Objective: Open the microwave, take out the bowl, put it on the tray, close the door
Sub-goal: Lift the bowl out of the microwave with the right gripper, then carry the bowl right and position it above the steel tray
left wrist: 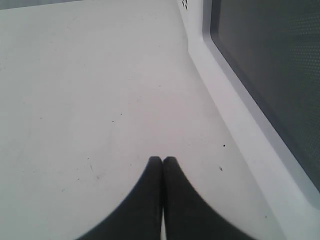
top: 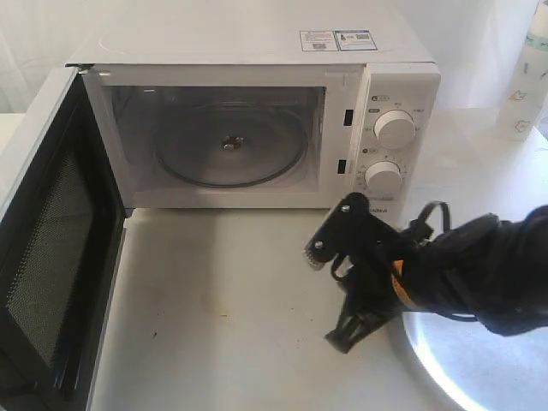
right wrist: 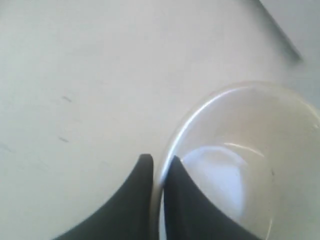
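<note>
The white microwave (top: 257,51) stands at the back with its door (top: 51,257) swung wide open to the left, black mesh face showing. Inside lies only the clear glass turntable (top: 231,141). My right gripper (right wrist: 157,160) is shut on the rim of the silver bowl (right wrist: 250,150), one finger inside and one outside, above the white table. In the exterior view the black right arm (top: 445,265) reaches over the silver bowl (top: 479,368) at the front right. My left gripper (left wrist: 162,159) is shut and empty, low over the table beside the door's dark window (left wrist: 270,60).
A pale bottle (top: 527,77) stands at the back right, next to the microwave. The open door juts out over the table's left front. The white table (top: 223,308) stretches bare in front of the oven.
</note>
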You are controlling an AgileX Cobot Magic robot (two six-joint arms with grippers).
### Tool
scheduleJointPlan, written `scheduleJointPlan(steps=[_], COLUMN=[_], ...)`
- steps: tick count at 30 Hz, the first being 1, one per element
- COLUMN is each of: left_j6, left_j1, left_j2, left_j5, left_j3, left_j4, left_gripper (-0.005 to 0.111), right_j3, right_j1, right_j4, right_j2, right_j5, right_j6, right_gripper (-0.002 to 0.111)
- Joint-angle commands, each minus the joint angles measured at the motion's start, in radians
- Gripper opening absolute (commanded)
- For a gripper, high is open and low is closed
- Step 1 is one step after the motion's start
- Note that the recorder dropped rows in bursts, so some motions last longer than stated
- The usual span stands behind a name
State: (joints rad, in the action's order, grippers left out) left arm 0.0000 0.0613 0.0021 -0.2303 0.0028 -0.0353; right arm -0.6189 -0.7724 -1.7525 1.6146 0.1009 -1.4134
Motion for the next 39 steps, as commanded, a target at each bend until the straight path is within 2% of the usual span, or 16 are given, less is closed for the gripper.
scheduleJointPlan(steps=[1, 5, 12, 17, 20, 25, 30, 39], left_j6=[0.0, 0.0, 0.0, 0.0, 0.0, 0.0, 0.0, 0.0], left_j1=[-0.006, -0.006, -0.006, -0.006, -0.006, -0.006, -0.006, -0.006], left_j2=[-0.002, -0.002, -0.002, -0.002, -0.002, -0.002, -0.002, -0.002], left_j5=[-0.002, -0.002, -0.002, -0.002, -0.002, -0.002, -0.002, -0.002], left_j3=[-0.003, -0.003, -0.003, -0.003, -0.003, -0.003, -0.003, -0.003], left_j4=[-0.009, -0.009, -0.009, -0.009, -0.009, -0.009, -0.009, -0.009], left_gripper=[0.0, 0.0, 0.0, 0.0, 0.0, 0.0, 0.0, 0.0], right_j3=[0.067, 0.095, 0.103, 0.103, 0.103, 0.103, 0.098, -0.019], right_j1=[0.006, 0.006, 0.006, 0.006, 0.006, 0.006, 0.006, 0.006], right_j4=[0.08, 0.114, 0.122, 0.335, 0.371, 0.324, 0.19, 0.089], right_j2=[-0.008, -0.008, -0.008, -0.008, -0.008, 0.012, 0.107, 0.281], right_j5=[0.392, 0.536, 0.551, 0.602, 0.61, 0.575, 0.397, 0.39], right_j6=[-0.05, -0.05, -0.068, 0.021, 0.047, 0.04, -0.031, -0.125], right_gripper=[0.0, 0.0, 0.0, 0.0, 0.0, 0.0, 0.0, 0.0])
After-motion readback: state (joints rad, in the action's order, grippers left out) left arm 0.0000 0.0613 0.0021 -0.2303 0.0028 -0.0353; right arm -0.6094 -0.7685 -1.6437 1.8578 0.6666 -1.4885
